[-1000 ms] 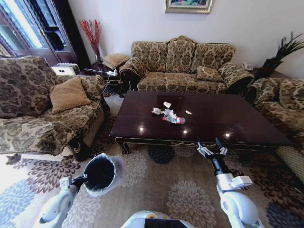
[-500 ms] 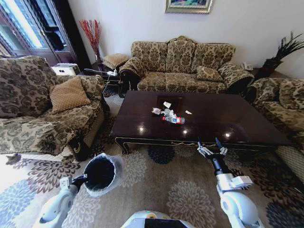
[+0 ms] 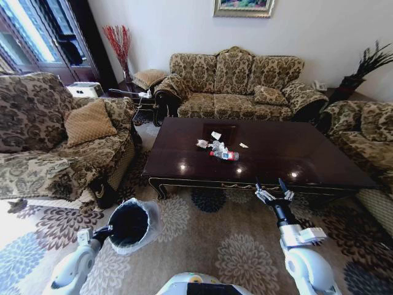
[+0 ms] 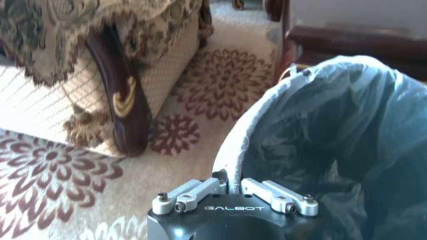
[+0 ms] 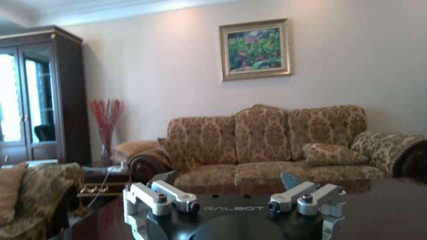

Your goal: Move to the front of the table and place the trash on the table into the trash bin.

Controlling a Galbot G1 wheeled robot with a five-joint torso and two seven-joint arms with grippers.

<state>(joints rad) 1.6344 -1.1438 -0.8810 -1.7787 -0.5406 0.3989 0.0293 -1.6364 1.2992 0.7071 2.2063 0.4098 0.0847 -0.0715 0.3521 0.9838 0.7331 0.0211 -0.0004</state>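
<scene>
Lying mid-table (image 3: 295, 153), the trash (image 3: 218, 148) sits well beyond the spread right tool (image 3: 272, 190).

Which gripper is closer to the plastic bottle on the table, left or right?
Right. The right gripper hovers open at the table's front edge, near the bottle. The left gripper grips the trash bin rim, farther away.

From high up, the head camera looks forward and down across the desk (image 3: 264, 153) to the sofa (image 3: 236, 83). The right wrist camera, level with the desktop, faces that same sofa (image 5: 267, 145). The left wrist camera looks closely down at the trash bin (image 4: 320, 150) and carpet (image 4: 60, 175).
</scene>
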